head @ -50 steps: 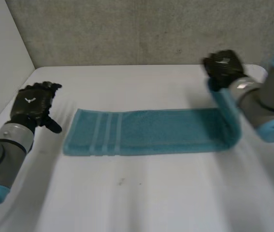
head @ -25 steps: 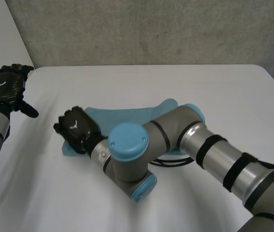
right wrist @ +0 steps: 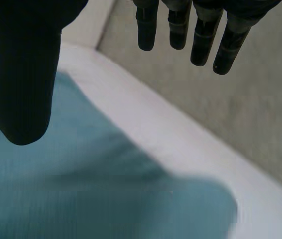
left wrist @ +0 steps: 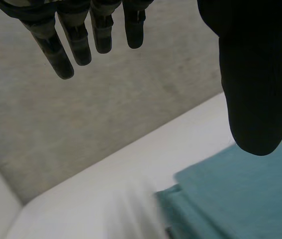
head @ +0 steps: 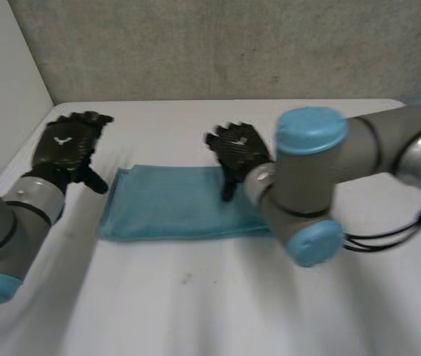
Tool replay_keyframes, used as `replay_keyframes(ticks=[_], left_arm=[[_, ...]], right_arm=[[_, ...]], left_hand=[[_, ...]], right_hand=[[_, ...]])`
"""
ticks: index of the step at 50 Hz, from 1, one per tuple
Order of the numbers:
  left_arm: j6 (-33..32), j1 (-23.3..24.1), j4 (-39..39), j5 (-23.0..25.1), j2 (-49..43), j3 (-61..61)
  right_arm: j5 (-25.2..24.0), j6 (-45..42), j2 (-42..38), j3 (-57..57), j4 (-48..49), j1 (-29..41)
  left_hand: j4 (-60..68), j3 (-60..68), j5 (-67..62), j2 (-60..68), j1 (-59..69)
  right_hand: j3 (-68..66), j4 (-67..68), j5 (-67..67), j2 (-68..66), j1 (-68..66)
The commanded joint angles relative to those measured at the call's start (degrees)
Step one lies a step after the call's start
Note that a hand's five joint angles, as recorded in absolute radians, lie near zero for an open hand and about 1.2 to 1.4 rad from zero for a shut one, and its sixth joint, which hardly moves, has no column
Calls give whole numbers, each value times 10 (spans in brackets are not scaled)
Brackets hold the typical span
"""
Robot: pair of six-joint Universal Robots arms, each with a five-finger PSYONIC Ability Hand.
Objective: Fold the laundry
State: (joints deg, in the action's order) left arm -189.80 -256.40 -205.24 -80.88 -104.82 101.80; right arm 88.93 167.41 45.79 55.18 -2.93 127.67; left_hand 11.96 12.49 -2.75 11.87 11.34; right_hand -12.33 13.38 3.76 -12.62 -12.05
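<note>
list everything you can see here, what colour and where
towel: one, teal, folded, lying flat on the table between the two hands
table: one, white, under everything
wall: one, grey, rough, behind the table's far edge
side panel: one, white, along the table's left side
left arm: one, grey with a light-blue cap, at the table's near left
right arm: one, grey with light-blue caps, reaching in over the towel's right end
left hand: one, black, open, holding nothing, just beyond the towel's left end
right hand: one, black, open, holding nothing, over the towel's far edge
</note>
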Motion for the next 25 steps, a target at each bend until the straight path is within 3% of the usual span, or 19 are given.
replay_keyframes(ticks=[1,5,11,18,20,22,25], left_arm=[[2,30,37,19,-16,-25],[3,43,51,19,-18,-33],[5,47,51,18,-18,-30],[6,49,50,16,-18,-23],[6,49,50,16,-18,-21],[6,49,50,15,-17,-20],[6,49,49,15,-16,-18]], right_arm=[[-54,26,65,142,-7,-80],[-92,27,81,230,33,-122],[-96,27,78,291,123,-139],[-92,24,69,309,157,-142],[-90,25,68,312,158,-143],[-90,26,67,316,162,-148],[-85,23,73,334,182,-172]], left_hand=[[-16,-21,24,-15,-10],[-16,-21,24,-15,-10],[-16,-21,24,-15,-10],[-14,-19,22,-13,-8],[-14,-19,22,-13,-8],[-14,-19,22,-13,-8],[-14,-19,22,-13,-8]], right_hand=[[-45,34,30,-42,-47],[-164,154,150,-161,-167],[-310,300,296,-307,-313],[-363,352,348,-360,-365],[-453,443,439,-450,-456],[-653,642,638,-650,-655],[-677,666,662,-674,-679]])
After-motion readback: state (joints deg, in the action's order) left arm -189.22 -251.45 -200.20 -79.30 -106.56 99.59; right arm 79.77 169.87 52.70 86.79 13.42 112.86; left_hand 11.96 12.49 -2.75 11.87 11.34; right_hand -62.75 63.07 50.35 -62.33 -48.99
